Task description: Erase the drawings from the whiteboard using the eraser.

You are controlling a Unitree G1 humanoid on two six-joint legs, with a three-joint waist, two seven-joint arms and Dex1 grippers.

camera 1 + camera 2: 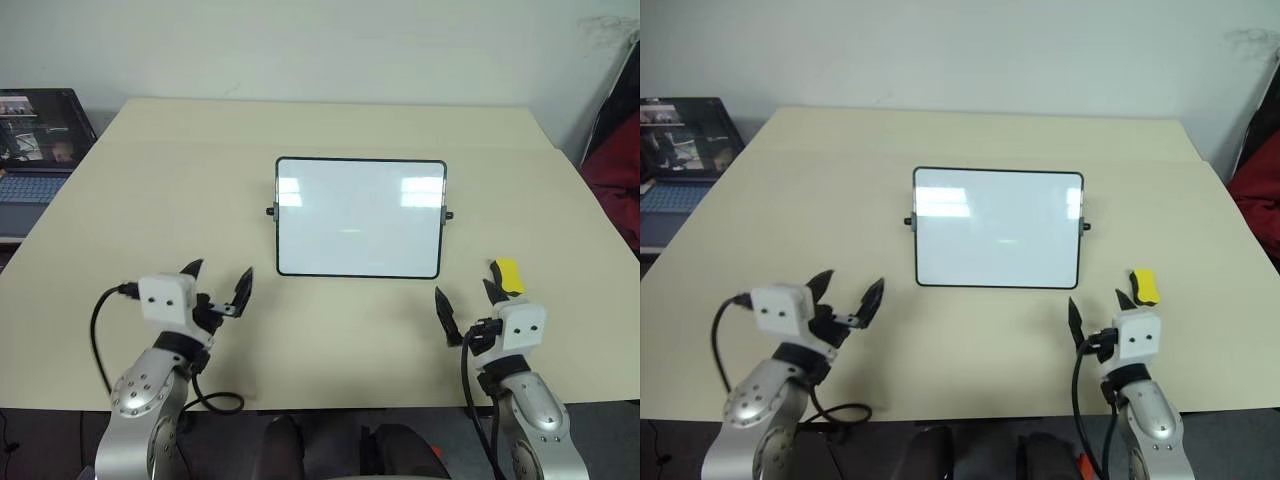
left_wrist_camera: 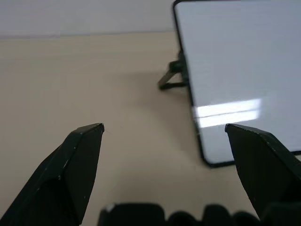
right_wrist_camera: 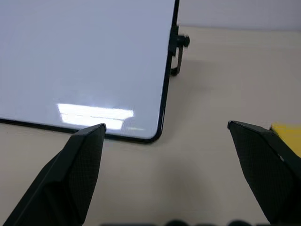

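Board [image 1: 360,217] propped at mid-bench [image 1: 150,200], face white and glossy with no drawings visible, only glare bands; eraser [image 1: 508,275], a small yellow block, flat on bench just right of board's near right corner and just beyond right claw [image 1: 466,303]. Both claws wide and empty, left claw [image 1: 218,283] near board's near left corner. Task likely done: best to hold both claws clear of board and eraser, confirming a clean face.
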